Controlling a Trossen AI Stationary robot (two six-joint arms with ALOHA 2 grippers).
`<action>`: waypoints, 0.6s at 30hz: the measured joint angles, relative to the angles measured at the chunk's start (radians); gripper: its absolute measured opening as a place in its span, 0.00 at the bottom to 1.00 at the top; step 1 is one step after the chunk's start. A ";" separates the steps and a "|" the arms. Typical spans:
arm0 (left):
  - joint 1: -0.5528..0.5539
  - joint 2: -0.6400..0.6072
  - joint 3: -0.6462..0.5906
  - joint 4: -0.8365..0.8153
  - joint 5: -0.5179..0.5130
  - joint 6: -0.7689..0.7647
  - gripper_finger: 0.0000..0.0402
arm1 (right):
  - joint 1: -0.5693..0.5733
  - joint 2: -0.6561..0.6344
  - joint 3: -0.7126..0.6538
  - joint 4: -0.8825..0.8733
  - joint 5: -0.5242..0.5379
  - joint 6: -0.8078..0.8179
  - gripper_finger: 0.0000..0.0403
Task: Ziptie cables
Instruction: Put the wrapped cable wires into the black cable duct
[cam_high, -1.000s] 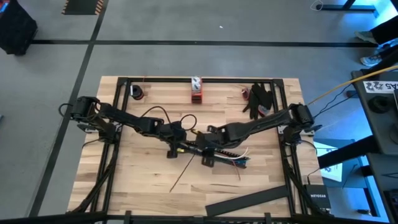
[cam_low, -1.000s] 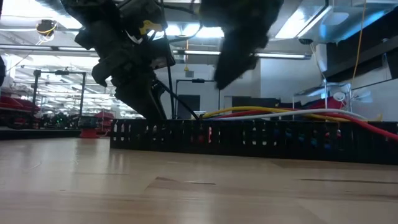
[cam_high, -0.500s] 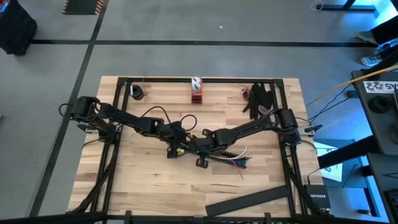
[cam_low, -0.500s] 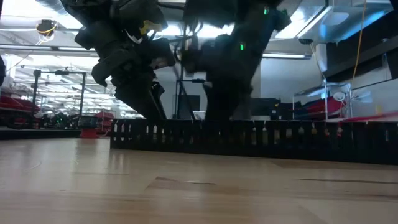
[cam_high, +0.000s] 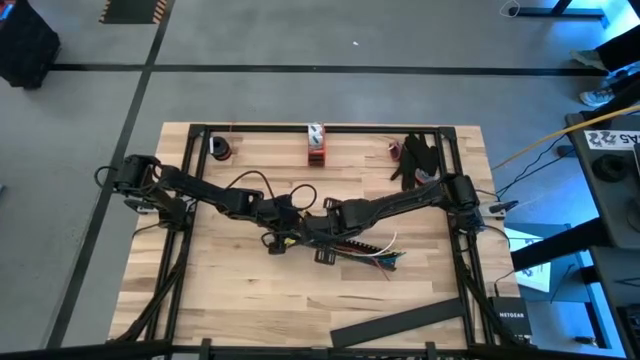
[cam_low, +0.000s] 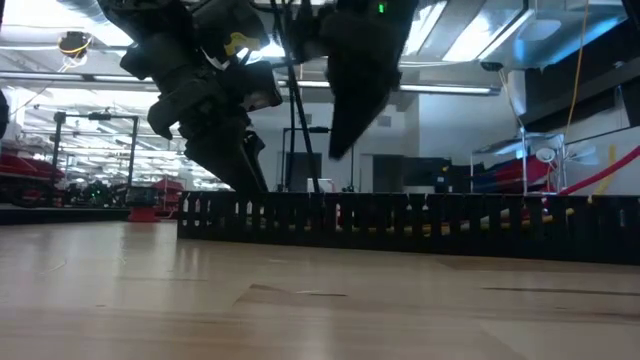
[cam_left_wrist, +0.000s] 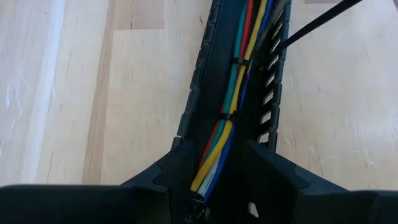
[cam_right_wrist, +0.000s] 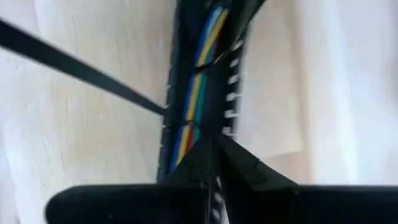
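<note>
At the middle of the wooden table (cam_high: 240, 290), seen from above, the left pincer (cam_high: 283, 238) and the right pincer (cam_high: 322, 240) meet just beside each other over the black slotted bar (cam_high: 352, 246). The cables (cam_high: 385, 256) trail out from under the right pincer toward the right arm's side, their coloured ends fanned loosely on the wood. A second long black bar (cam_high: 400, 322) lies well apart from both pincers, near the table's front edge.

From table height, the slotted bar (cam_low: 420, 222) runs across the picture, and both dark arms come down to it from above. A red cable (cam_low: 600, 180) rises past the bar's far right end.

In the left wrist view, the left pincer (cam_left_wrist: 227, 180) is half-spread, its fingers (cam_left_wrist: 277, 174) straddling the bar's channel (cam_left_wrist: 202, 87) without clamping the cables (cam_left_wrist: 230, 106), which lie bundled inside the channel under two thin black ties (cam_left_wrist: 241, 62).

In the right wrist view, the right pincer (cam_right_wrist: 214, 155) is clenched, its tips pressed together just above the cables (cam_right_wrist: 196, 87) in the channel. Whether it pinches anything cannot be told. A thin black strip (cam_right_wrist: 81, 71) slants away from the bar beside it.
</note>
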 joint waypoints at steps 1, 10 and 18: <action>0.000 0.000 0.000 0.000 0.000 0.000 0.34 | 0.000 -0.007 0.022 -0.040 0.021 -0.001 0.05; 0.000 -0.111 0.000 -0.036 -0.004 0.003 0.34 | 0.028 -0.138 0.066 -0.175 0.104 0.023 0.05; 0.000 -0.283 0.000 -0.166 -0.009 0.027 0.34 | 0.132 -0.231 0.032 -0.177 0.163 0.142 0.05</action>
